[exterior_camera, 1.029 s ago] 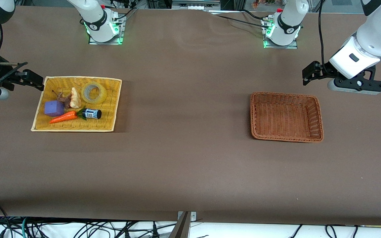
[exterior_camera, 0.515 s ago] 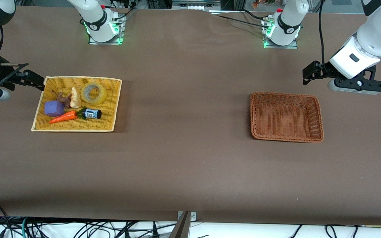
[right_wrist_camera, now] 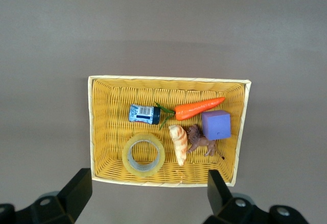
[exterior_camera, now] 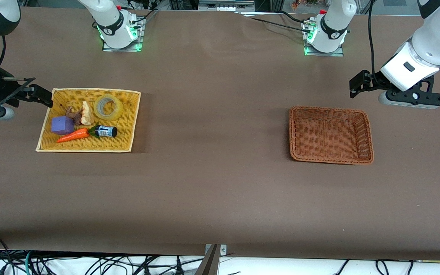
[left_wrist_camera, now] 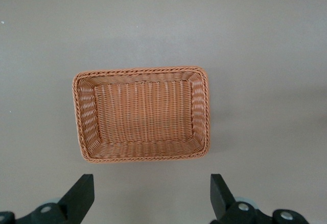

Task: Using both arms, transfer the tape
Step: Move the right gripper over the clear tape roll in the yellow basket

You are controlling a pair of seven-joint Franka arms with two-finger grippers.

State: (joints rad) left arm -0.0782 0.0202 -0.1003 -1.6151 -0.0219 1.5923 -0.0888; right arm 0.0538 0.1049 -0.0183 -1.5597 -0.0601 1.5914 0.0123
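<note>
Lying in yellow basket (exterior_camera: 133, 114) — tape (exterior_camera: 108, 107), near open right pincer (exterior_camera: 46, 97).

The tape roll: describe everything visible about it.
The tape is a translucent yellowish ring with a wide round hole, through which the weave below shows. It lies flat in the yellow wicker tray, in the corner farthest from the front camera on the side facing the brown basket. A pale shell-like piece lies just beside it, and the small dark bottle lies nearer the camera. No gripper touches it.
</note>
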